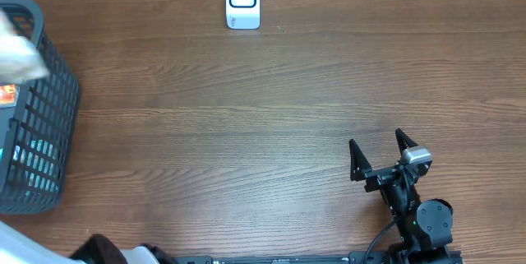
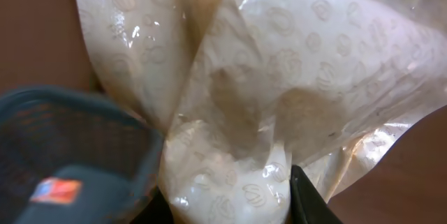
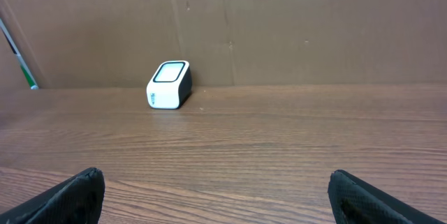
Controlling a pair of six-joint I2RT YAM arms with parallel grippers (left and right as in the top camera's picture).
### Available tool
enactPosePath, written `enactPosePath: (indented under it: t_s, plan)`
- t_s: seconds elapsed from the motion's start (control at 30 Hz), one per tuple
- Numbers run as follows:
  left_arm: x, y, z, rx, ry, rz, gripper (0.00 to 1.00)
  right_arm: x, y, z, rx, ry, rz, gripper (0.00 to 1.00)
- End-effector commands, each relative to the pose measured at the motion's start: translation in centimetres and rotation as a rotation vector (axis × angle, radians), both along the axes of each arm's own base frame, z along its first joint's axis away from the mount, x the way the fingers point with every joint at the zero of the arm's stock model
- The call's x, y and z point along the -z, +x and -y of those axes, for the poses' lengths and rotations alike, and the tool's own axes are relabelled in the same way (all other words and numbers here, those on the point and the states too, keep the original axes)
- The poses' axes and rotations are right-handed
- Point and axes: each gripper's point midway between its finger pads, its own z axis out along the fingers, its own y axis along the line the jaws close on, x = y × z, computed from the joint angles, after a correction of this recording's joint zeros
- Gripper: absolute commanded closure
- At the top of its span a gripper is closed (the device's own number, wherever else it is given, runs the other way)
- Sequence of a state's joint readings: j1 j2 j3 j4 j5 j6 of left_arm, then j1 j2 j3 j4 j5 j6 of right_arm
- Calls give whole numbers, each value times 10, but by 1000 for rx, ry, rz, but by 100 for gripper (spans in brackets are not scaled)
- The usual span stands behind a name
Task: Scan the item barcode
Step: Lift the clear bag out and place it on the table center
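As the overhead shows it, the scanner (image 1: 242,1) stands at twelve o'clock on the desk (image 1: 271,108), my right gripper (image 1: 380,150) lies spread at five, and a white blur, probably the bag (image 1: 18,54), hangs over the basket (image 1: 41,132) at nine. Left wrist: my left gripper (image 2: 234,203) pinches the bag's slick film; I judge it could slip out, or snag the basket rim. Right wrist: scanner at ten.

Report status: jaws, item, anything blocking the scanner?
Left jaws shut on clear printed plastic bag, by the basket. Right jaws open, empty. Barcode scanner at far edge, nothing in front. No barcode in view.
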State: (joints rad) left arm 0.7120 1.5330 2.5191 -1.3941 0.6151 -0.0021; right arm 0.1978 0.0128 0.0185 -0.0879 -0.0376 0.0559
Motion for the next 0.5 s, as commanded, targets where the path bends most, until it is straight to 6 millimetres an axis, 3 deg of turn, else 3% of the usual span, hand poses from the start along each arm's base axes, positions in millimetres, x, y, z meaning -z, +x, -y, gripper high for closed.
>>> enactPosePath:
  t_s: [0.0,0.17,0.47]
  plan:
    - [-2,6,65,292,-132,21,96,1,0,-1,-5,0,6,0]
    - [27,17,110,430,-205,-109,96,1,0,-1,-5,0,6,0]
    - [148,56,113,159,-158,-620,96,1,0,-1,-5,0,6,0]
